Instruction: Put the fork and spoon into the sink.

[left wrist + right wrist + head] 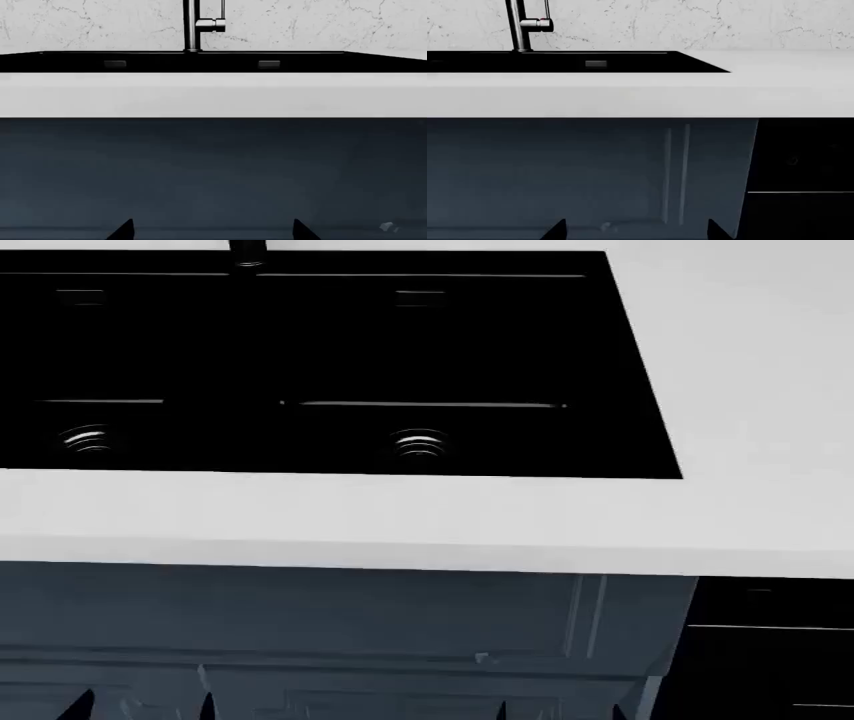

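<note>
Left gripper (212, 229) and right gripper (637, 229) both spread open and empty, low before dark cabinet doors (334, 620), black sink (334, 350) above in white countertop (400, 520), faucet (193, 25) behind.

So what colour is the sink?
Black: the sink is all black, with shiny metal drain rings, set in a white countertop. The head view shows it best.

Sink (334, 350): black, rectangular, two basins, recessed in my white counter, near front edge. Round metal drain ring in each basin, toward front. Fork, spoon: not visible to me anywhere.
</note>
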Available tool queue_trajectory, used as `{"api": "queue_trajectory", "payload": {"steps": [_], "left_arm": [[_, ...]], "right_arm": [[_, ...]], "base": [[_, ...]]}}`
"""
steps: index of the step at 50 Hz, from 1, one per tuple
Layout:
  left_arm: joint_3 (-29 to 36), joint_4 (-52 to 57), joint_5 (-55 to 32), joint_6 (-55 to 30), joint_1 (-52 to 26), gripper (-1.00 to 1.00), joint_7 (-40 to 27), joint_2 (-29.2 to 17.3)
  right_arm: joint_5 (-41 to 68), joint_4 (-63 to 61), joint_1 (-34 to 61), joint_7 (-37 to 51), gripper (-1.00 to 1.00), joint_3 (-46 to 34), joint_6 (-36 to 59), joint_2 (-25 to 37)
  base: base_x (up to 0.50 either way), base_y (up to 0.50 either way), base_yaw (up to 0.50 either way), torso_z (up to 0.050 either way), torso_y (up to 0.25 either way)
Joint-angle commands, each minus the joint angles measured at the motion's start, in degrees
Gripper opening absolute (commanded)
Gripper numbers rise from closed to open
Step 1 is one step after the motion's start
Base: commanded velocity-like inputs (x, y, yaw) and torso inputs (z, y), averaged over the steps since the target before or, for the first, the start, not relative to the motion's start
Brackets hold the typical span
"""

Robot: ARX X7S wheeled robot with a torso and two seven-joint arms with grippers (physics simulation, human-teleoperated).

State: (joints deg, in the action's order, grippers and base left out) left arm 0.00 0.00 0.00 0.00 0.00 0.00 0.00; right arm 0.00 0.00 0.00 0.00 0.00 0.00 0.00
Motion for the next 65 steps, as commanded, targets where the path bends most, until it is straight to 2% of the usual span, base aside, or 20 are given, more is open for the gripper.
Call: {"api": "queue_trajectory", "payload": {"steps": [1, 16, 20, 23, 24, 30, 31, 33, 34, 37, 39, 40, 42, 43, 44, 46, 48, 50, 53, 65], "left_arm": [[0.62, 0.68, 0.00, -0.58, 0.11, 1.00, -0.63, -0.44], [3.74, -0.23, -3.07, 0.26, -0.37, 1.00, -3.56, -2.99], [4.13, 5.20, -2.92, -2.93, -0.45, 1.00, -4.53, -3.77], [3.37, 13.28, -3.15, -7.72, -0.88, 1.00, -6.16, -4.17], [3.36, 17.17, -2.66, -9.19, -0.67, 1.00, -6.68, -4.54], [1.50, 40.64, -2.61, -28.28, -2.79, 1.00, -9.13, -6.37], [1.02, 40.61, -3.23, -27.78, -1.92, 1.00, -9.06, -6.36], [0.58, 46.57, -4.73, -35.06, -4.19, 1.00, -8.83, -7.04], [0.78, 48.55, -4.86, -37.69, -5.38, 1.00, -8.68, -7.63], [-3.70, 54.41, -10.32, -46.35, -10.24, 1.00, -7.88, -7.01], [-9.39, 59.72, -17.82, -56.03, -15.19, 1.00, -6.61, -5.74], [-8.09, 59.98, -22.19, -54.21, -15.88, 1.00, -11.66, -10.29], [-5.69, 59.98, -37.97, -51.03, -19.04, 1.00, -28.85, -22.05], [-4.00, 59.97, -39.33, -49.50, -20.42, 1.00, -36.43, -25.51], [-5.07, 59.87, -43.07, -50.61, -21.82, 1.00, -38.56, -26.24], [-4.73, 59.49, -43.01, -50.64, -22.46, 1.00, -39.92, -26.85], [-0.56, 59.10, -37.17, -49.01, -22.01, 1.00, -40.32, -28.22], [-4.42, 57.87, -43.09, -48.81, -21.09, 1.00, -39.54, -27.08], [-5.37, 57.10, -43.29, -47.05, -20.09, 1.00, -39.17, -26.55], [-1.73, 56.12, -40.25, -45.47, -20.09, 1.00, -38.51, -27.09]], "right_arm": [[0.00, -0.18, -0.08, 0.56, 1.00, -0.56, 0.10, 0.32], [1.77, 2.68, 0.65, 4.28, 1.00, -3.82, -0.36, 2.98], [0.08, -3.85, 0.50, 6.60, 1.00, -4.00, 3.75, 3.68], [-0.40, -14.01, 0.28, 6.24, 1.00, -4.82, 10.53, 4.69], [-1.72, -21.77, 0.00, 6.46, 1.00, -5.32, 15.23, 5.20], [-1.95, -42.19, 1.38, 5.14, 1.00, -5.81, 28.38, 7.05], [-1.00, -45.57, 2.63, 4.59, 1.00, -5.24, 32.41, 7.02], [0.57, -51.05, 5.59, 3.79, 1.00, -3.90, 38.86, 7.14], [5.46, -53.69, 7.05, 1.31, 1.00, -1.39, 43.40, 6.25], [5.33, -57.74, 11.43, 2.64, 1.00, -0.68, 49.01, 6.75], [6.31, -59.84, 14.79, 2.51, 1.00, -0.29, 52.32, 7.41], [8.70, -59.97, 16.54, 3.48, 1.00, 0.41, 53.20, 8.16], [11.83, -59.99, 18.52, 12.03, 1.00, -3.03, 50.35, 15.06], [19.36, -59.99, 19.49, 17.76, 1.00, -3.27, 50.21, 18.95], [26.28, -59.98, 20.61, 25.33, 1.00, -5.03, 48.49, 24.36], [33.88, -59.96, 22.26, 34.51, 1.00, -8.35, 45.70, 31.13], [33.91, -59.42, 21.84, 34.80, 1.00, -8.59, 44.30, 32.49], [33.75, -58.38, 20.21, 33.81, 1.00, -7.74, 41.31, 32.60], [32.32, -56.96, 18.95, 33.47, 1.00, -8.21, 39.37, 32.64], [30.22, -54.38, 17.92, 33.04, 1.00, -9.76, 37.02, 33.10]], "base": [[0.00, 0.00, 0.00, 0.000, 0.000], [0.00, 0.00, 0.00, 0.000, 0.000], [0.00, 0.00, 0.00, 0.000, 0.000], [0.00, 0.00, 0.00, 0.000, 0.000], [0.00, 0.00, 0.00, 0.000, 0.000], [0.00, 0.00, 0.00, 0.000, 0.000], [0.00, 0.00, 0.00, 0.000, 0.000], [0.00, 0.00, 0.00, 0.000, 0.000], [0.00, 0.00, 0.00, 0.000, 0.000], [0.00, 0.00, 0.00, 0.000, 0.000], [0.00, 0.00, 0.00, 0.000, 0.000], [0.00, 0.00, 0.00, 0.000, 0.000], [0.00, 0.00, 0.00, 0.000, 0.000], [0.00, 0.00, 0.00, 0.000, 0.000], [0.00, 0.00, 0.00, 0.000, 0.000], [0.00, 0.00, 0.00, 0.000, 0.000], [0.00, 0.00, 0.00, 0.000, 0.000], [0.00, 0.00, 0.00, 0.000, 0.000], [0.00, 0.08, 0.00, 0.000, 0.000], [0.00, 0.36, 0.00, 0.000, 0.000]]}}
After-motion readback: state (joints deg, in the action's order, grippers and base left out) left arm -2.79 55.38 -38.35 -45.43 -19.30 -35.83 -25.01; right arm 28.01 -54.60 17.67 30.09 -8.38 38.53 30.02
